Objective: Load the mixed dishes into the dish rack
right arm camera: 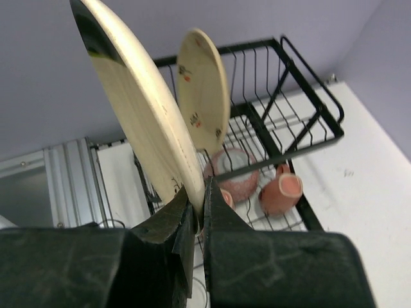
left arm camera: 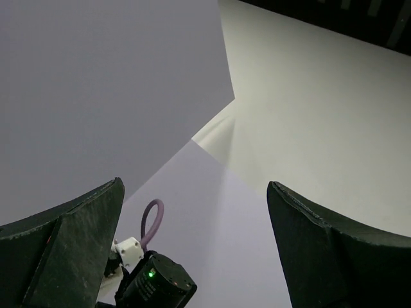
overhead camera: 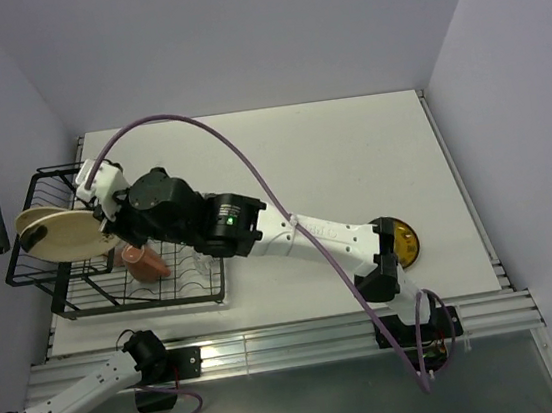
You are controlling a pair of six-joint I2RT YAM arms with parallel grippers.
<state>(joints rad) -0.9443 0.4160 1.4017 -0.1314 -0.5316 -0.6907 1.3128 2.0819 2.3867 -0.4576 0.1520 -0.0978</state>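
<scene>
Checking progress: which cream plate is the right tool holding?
The cream plate nearest the wrist camera, its rim pinched in the right tool; the other cream plate stands upright in the dish rack.

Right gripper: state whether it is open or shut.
Shut. The right gripper pinches the lower rim of a cream plate, jaws closed against both faces with no visible gap.

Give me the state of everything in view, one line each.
right gripper, shut on the held cream plate
held cream plate, tilted over the dish rack
second cream plate, standing in the rack
pink mug, on its side in the rack
yellow-and-dark plate, flat on the table
left gripper, open and empty
</scene>
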